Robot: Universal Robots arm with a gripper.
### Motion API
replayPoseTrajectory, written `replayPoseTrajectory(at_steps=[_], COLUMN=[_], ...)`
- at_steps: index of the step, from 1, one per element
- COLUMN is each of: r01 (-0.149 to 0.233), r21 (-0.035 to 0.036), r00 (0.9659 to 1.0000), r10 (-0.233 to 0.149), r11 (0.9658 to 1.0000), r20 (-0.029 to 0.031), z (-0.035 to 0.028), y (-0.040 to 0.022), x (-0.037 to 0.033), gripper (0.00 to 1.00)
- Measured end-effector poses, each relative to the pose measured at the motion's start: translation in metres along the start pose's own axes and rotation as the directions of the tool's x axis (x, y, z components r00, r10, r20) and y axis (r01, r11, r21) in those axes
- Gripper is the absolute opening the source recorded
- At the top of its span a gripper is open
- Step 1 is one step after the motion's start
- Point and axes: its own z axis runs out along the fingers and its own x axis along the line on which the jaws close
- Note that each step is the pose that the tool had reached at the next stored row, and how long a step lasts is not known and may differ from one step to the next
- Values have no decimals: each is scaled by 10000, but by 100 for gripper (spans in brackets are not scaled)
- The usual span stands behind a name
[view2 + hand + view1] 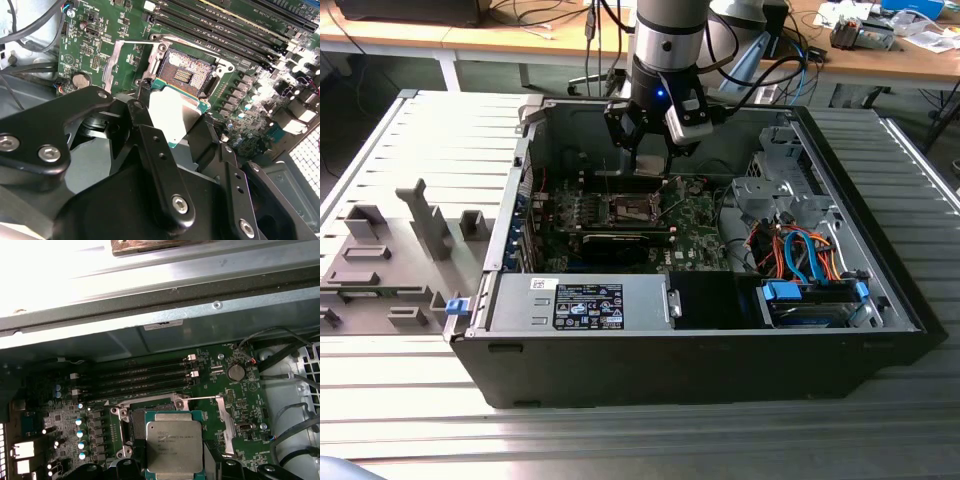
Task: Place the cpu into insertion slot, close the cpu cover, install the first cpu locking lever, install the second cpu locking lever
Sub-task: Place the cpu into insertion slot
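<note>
Second wrist view: the gripper (171,125) has its jaws clenched on the cpu (175,111), just above the open insertion slot (186,75), not yet seated. Best kept level, all 4 edges squared to the slot.

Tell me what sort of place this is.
Probably a robotics lab or test workshop: an open black computer case lies on a slatted grey metal table, wooden desks stand behind, and the arm's gripper holds a silver-grey square cpu over its green circuit board.
</note>
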Motion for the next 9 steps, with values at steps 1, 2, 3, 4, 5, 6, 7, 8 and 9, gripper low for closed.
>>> replayPoseTrajectory(at_steps=[1,2,3,4,5,6,7,8,9], r01=[-5,-8,-11,-15,-20,-31,-35,-38,-42], r21=[0,0,0,0,0,-1,0,-1,-1], r00=[10000,10000,10000,10000,10000,10000,10000,10000,10000], r10=[5,8,11,15,20,31,35,38,42], r11=[10000,10000,10000,10000,10000,10000,10000,10000,10000], r20=[0,1,1,2,2,3,3,3,4], z=[0,0,0,0,0,0,0,0,0], y=[0,0,0,0,0,0,0,0,0], x=[0,0,0,0,0,0,0,0,0], gripper=[54,54,54,54,54,54,54,54,54])
